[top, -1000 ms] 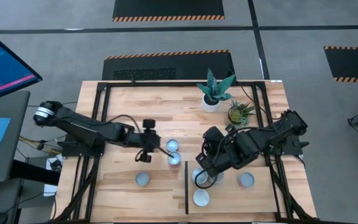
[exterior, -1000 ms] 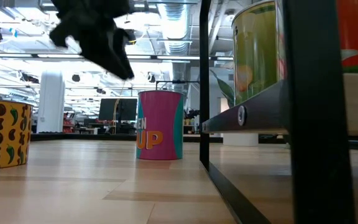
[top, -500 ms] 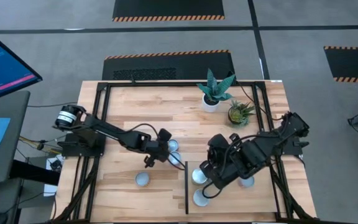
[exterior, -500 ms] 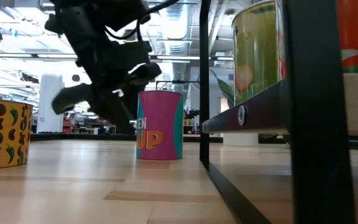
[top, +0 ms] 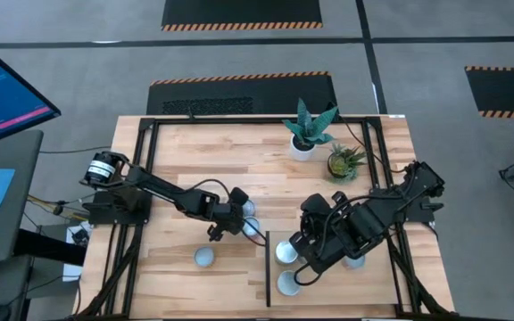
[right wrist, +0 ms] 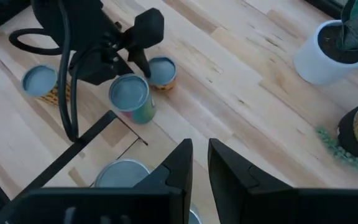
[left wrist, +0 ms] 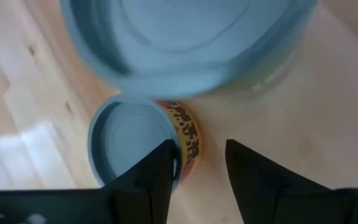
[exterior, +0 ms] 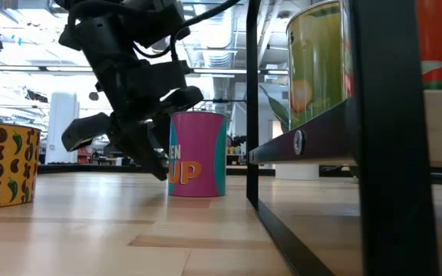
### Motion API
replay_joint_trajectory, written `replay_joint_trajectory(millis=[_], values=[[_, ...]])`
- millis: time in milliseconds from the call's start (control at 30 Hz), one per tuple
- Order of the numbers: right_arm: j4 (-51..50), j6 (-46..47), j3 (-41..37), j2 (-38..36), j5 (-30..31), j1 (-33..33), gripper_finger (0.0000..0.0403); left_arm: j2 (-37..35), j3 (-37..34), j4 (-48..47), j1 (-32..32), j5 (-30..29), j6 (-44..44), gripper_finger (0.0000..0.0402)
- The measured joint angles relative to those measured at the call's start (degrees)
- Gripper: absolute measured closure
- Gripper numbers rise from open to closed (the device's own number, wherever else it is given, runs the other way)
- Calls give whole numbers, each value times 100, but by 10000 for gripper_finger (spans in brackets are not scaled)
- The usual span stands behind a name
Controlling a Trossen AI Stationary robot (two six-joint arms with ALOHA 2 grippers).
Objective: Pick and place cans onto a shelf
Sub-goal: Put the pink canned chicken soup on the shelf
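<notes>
between left fingers (left wrist: 157, 180): nothing

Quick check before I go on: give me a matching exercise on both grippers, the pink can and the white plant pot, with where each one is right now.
Things:
1. left gripper
2. right gripper
3. pink can
4. white plant pot

Places:
A. above the shelf
B. at the far edge of the tabletop, holding a spiky green plant
C. low among the cans on the bare tabletop, fingers open
D. upright on the bare tabletop, next to the shelf's black edge

Pairs: 1-C, 2-A, 3-D, 4-B
</notes>
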Motion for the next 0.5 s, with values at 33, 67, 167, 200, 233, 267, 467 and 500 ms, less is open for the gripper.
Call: replay_joint_trajectory(millis=[33,67,167,200,233,267,467,500], values=[[1,0,0,0,0,0,328,0,-4,-4,0,-65,-23,269],[-1,-2,0,0,-1,0,328,-2,-4,19,0,-123,-50,269],[-29,-4,0,4,-1,0,328,-126,-20,-24,2,-330,-154,269],[-71,-1,0,4,0,0,328,-148,3,-41,13,-363,-160,269],[-96,-4,-2,4,-1,0,328,-172,29,-125,25,-390,-165,269],[-101,-6,-4,4,-1,0,328,-185,58,-258,34,-445,-205,269],[-126,-9,-4,4,1,27,328,-268,391,-847,47,-511,-722,269],[-132,-25,-4,4,1,35,328,-295,461,-940,20,-499,-759,269]])
